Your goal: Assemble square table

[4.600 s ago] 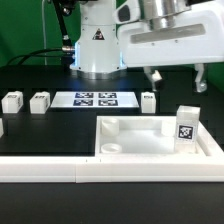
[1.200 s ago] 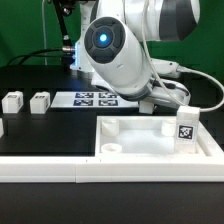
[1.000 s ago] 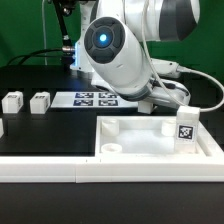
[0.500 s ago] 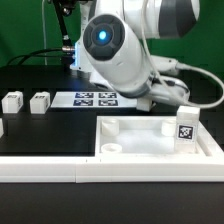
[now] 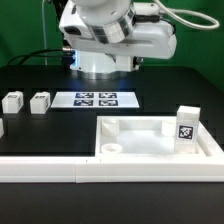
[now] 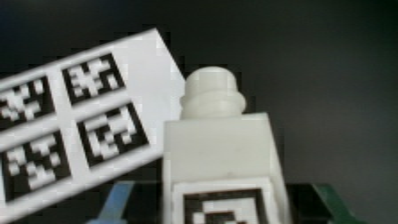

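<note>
The white square tabletop (image 5: 140, 152) with raised corner sockets lies at the front on the exterior view's right. One white tagged leg (image 5: 184, 124) stands upright at its right corner. Two loose legs (image 5: 12, 101) (image 5: 40, 101) sit on the black table at the left. In the wrist view my gripper (image 6: 228, 200) is shut on another white leg (image 6: 221, 140), with its tag between the fingers (image 6: 125, 196) and its rounded peg pointing away. In the exterior view the arm is raised at the top and its fingers are hidden.
The marker board (image 5: 96, 99) lies flat behind the tabletop and also shows in the wrist view (image 6: 80, 100). A long white rail (image 5: 40, 171) runs along the front edge. The robot base (image 5: 98, 60) stands at the back. A further white piece shows at the left edge (image 5: 1, 127).
The arm has swung up from low beside the marker board to the top of the view. The leg that stood next to the marker board is gone from the table.
</note>
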`<state>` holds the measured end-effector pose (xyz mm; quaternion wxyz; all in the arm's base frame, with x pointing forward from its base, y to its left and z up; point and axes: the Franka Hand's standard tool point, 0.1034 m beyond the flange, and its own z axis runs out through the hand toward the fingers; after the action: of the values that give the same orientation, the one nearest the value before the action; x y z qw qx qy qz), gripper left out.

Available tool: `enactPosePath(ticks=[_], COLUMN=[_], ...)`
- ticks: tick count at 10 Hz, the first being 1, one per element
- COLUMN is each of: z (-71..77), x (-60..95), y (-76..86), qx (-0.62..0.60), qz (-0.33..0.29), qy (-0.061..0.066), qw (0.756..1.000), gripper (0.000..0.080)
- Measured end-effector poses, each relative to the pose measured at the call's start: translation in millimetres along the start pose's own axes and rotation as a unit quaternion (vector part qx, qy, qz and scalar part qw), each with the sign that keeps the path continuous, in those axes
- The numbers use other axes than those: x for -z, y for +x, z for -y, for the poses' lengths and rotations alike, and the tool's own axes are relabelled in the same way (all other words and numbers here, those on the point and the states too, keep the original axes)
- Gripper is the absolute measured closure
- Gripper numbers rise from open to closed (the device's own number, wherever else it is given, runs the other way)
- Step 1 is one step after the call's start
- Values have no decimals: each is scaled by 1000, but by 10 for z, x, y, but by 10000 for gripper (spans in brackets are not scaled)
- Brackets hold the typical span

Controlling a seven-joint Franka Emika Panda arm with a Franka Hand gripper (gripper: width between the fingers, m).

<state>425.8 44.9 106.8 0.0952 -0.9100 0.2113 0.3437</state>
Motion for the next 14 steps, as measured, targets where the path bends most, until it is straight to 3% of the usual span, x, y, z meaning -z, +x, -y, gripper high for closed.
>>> enactPosePath(ticks=[2,3,4,5,6,10,11,12,13,14], z=[29,22,49,68,114,248,332,384,478,597], x=[76,393,798,1103,1159,1187,1204,1220,1402,1527], y=[49,200,267,319,303,417,595,755,922,985], qx=[15,42,70,91,97,114,117,115,116,123], qz=[-68,-129,-183,-234,-250,-388,-452,-485,-545,-595], qy=[3,-13,-29,-47,-54,-17,1,10,24,34], qw=[998,991,980,967,962,915,884,867,830,793], gripper=[512,512,512,512,512,512,512,512,512,512])
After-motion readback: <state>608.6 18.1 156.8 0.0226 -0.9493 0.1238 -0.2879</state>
